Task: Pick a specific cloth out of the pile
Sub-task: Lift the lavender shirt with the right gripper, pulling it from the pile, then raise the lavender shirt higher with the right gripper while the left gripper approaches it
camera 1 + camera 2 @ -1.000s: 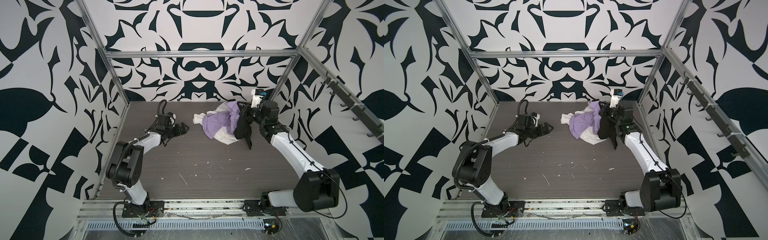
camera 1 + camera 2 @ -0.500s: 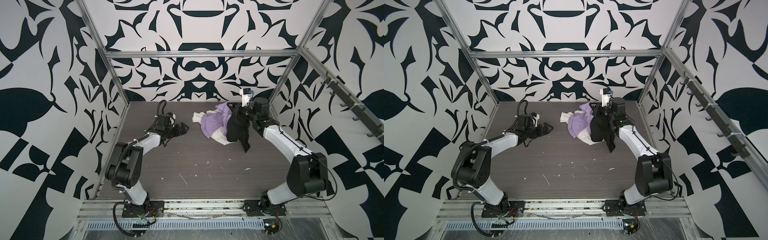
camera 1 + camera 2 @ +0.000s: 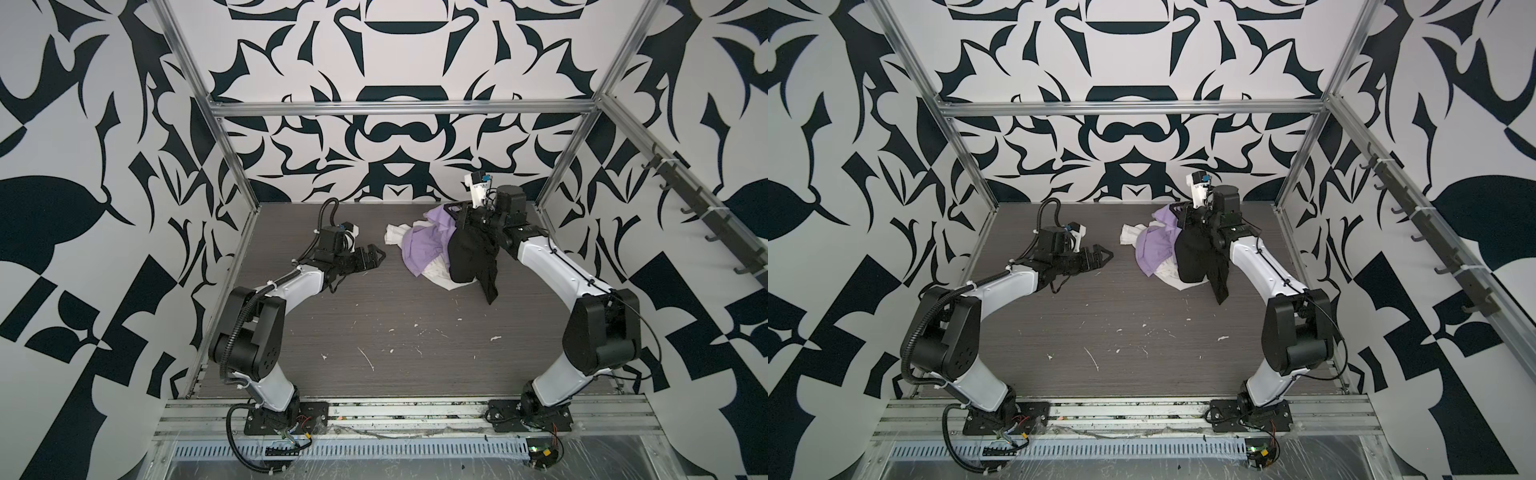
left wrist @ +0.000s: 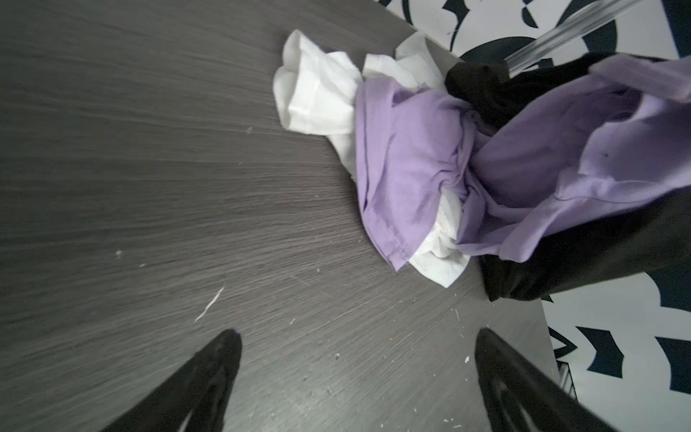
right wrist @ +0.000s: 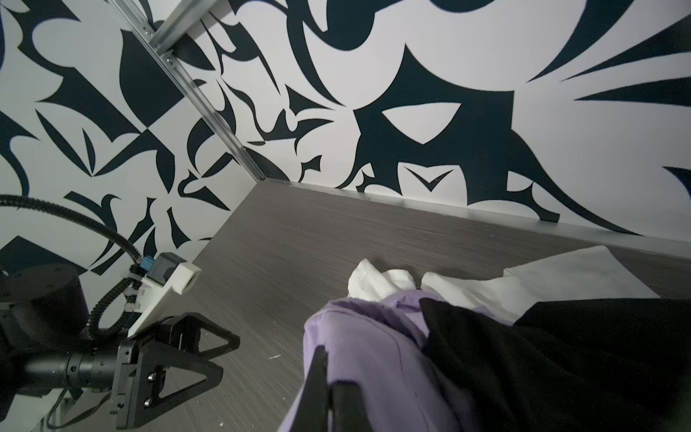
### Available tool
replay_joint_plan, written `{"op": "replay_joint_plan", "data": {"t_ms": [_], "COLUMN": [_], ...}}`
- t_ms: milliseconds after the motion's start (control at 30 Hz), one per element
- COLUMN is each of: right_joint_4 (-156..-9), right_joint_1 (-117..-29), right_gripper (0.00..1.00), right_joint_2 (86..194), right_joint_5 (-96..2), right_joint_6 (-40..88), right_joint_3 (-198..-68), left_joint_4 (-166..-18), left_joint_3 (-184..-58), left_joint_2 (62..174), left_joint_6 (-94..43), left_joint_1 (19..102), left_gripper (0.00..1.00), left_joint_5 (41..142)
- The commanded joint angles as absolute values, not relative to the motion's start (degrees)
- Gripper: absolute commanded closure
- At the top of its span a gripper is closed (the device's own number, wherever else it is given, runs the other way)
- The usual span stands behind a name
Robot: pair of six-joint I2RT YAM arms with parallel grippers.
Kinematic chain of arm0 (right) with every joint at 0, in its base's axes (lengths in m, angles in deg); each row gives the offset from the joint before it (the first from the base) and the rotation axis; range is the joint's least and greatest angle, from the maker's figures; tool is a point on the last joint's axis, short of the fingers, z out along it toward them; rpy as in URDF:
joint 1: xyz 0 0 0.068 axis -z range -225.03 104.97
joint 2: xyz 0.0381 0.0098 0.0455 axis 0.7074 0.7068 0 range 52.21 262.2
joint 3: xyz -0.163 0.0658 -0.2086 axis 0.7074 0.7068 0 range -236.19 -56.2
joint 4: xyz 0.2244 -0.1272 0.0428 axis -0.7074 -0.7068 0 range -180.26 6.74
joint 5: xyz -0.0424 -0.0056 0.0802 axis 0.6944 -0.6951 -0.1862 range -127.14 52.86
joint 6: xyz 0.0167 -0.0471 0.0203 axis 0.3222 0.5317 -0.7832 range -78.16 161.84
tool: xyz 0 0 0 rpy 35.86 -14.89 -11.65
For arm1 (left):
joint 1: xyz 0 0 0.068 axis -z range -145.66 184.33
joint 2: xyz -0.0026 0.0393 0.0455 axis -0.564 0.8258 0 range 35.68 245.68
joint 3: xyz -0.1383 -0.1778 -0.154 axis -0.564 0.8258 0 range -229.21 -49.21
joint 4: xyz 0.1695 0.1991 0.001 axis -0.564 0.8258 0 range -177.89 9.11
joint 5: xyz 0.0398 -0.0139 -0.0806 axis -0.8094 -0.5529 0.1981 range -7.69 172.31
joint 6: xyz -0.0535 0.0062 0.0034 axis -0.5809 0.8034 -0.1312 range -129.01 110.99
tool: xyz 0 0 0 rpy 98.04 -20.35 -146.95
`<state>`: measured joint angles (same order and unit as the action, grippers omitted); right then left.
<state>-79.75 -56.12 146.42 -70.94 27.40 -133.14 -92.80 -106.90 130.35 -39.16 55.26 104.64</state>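
The plain, thin lilac cloth (image 3: pixel 419 249) (image 4: pixel 407 157) lies in the pile (image 3: pixel 1167 257) at the far right of the table, close to the back wall. One end of it is drawn up off the heap toward my right gripper (image 5: pixel 331 374). That gripper's jaws are closed, and in the right wrist view lilac fabric is bunched right against the fingertips, so I read it as pinching the lilac cloth.

A crumpled black fabric garment (image 3: pixel 469 257) (image 5: pixel 561 355) is below and beside the same gripper and hangs down on the near side of the heap. I cannot tell whether it is pinched as well. Under both lies a rumpled white fabric garment (image 3: pixel 395 232) (image 4: pixel 318 97), showing at the left edge and the near edge of the heap.

My left gripper (image 4: pixel 359 333) (image 3: pixel 376 257) hovers low over the table to the left of the pile, pointing at it, near but apart. Its jaws are spread wide and hold nothing.

The dark grey wood-grain tabletop (image 3: pixel 374 324) carries small white scraps (image 3: pixel 368 357) nearer the front.
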Motion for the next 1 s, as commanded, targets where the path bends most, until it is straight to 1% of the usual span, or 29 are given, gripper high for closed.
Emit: {"op": "replay_joint_plan", "data": {"t_ms": [0, 133, 300, 633, 967], "right_joint_4": [-77.6, -77.7, -78.7, -79.6, -80.1], "right_joint_1": [-56.5, -56.5, -56.5, -56.5, -56.5], "right_gripper": [1.0, 1.0, 1.0, 1.0, 1.0], "right_joint_2": [143.9, 142.4, 141.1, 138.4, 138.3], "right_joint_5": [-73.8, -73.8, -73.4, -73.9, -74.2], "right_joint_6": [30.0, 30.8, 31.8, 33.0, 33.7], "right_joint_3": [-137.0, -137.5, -138.3, -138.9, -141.8], "left_joint_4": [-93.6, -92.3, -91.8, -92.5, -93.1], "left_joint_3": [-111.5, -115.4, -117.8, -116.0, -115.3], "left_joint_2": [127.3, 126.8, 127.0, 125.8, 124.7], "left_joint_6": [-35.2, -31.7, -30.5, -30.6, -30.3], "left_joint_1": [57.0, 58.7, 59.5, 60.7, 60.9], "left_gripper": [0.0, 0.0, 0.0, 0.0, 0.0], "left_joint_5": [107.3, 107.6, 107.9, 108.1, 107.8]}}
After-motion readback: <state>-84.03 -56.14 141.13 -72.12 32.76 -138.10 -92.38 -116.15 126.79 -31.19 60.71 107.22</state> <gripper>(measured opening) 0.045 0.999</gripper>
